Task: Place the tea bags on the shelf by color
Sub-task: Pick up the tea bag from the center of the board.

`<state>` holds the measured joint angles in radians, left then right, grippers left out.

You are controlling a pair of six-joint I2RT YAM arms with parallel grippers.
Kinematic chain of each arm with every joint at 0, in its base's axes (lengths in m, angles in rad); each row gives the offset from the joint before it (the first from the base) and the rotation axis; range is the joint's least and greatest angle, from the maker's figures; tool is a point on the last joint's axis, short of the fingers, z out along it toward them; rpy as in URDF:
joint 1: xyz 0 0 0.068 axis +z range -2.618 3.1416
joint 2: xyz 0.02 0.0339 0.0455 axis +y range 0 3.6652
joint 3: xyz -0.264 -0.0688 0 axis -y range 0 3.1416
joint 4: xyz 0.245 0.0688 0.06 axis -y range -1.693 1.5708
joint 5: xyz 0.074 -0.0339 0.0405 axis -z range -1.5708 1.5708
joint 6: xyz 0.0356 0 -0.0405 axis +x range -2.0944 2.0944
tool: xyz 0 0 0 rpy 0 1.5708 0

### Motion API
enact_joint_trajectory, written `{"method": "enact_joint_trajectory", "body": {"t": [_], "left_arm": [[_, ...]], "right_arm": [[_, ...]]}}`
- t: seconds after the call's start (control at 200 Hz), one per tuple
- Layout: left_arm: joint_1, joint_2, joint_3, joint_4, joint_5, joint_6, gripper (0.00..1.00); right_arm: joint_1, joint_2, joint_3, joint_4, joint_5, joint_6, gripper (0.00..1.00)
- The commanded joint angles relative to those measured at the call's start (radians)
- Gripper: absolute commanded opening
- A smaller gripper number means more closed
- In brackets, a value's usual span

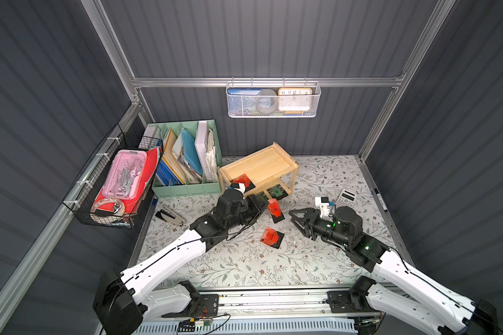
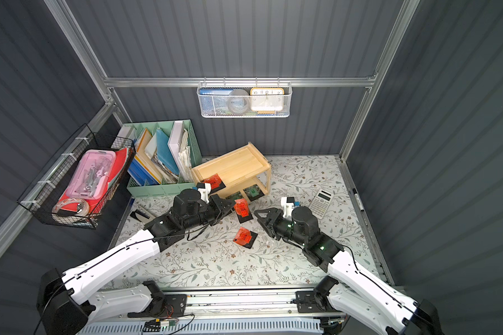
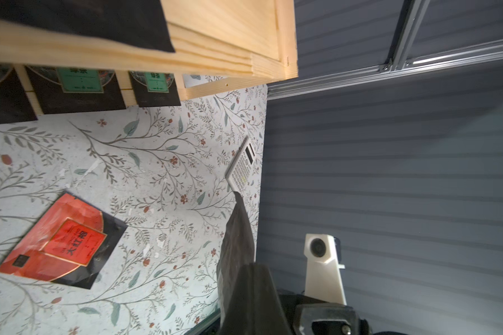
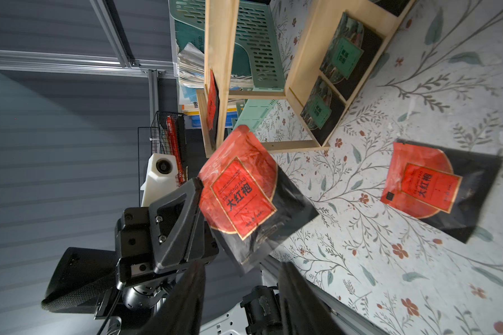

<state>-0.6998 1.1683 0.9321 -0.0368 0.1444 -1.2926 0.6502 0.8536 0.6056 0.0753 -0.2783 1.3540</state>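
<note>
Fingers (image 4: 186,232) of the left gripper (image 1: 265,204) are clamped on one orange-red tea bag (image 1: 274,208), held tilted above the table (image 1: 244,266), just near of the shelf (image 1: 262,165). Fingers (image 4: 299,295) of the right gripper (image 1: 293,218) stand apart and empty, right of that bag.

Orange-red count, three: the gripped one; a second bag (image 1: 242,180) on the shelf's top board, near left corner; a third bag (image 1: 270,236) flat on the table, nearer.

Green tea bags (image 3: 79,84), three: in a row on the lower board.
</note>
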Motion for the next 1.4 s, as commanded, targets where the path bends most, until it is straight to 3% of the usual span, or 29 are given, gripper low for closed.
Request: {"method": "enact_joint_trajectory", "body": {"t": [0.0,0.275,0.995,1.396], "left_arm": [[0.014,-0.002,0.034,0.052,-0.015,-0.045,0.0],[0.032,-0.002,0.056,0.083,-0.019,-0.095,0.0],[0.033,-0.03,0.003,0.176,-0.022,-0.163,0.0],[0.033,-0.047,-0.014,0.176,-0.031,-0.169,0.0]], "right_arm": [[-0.002,0.03,0.02,0.101,-0.033,0.02,0.46],[-0.002,0.079,0.028,0.216,-0.027,0.057,0.44],[-0.003,0.145,0.075,0.291,0.01,0.077,0.34],[-0.008,0.191,0.114,0.331,0.003,0.079,0.12]]}}
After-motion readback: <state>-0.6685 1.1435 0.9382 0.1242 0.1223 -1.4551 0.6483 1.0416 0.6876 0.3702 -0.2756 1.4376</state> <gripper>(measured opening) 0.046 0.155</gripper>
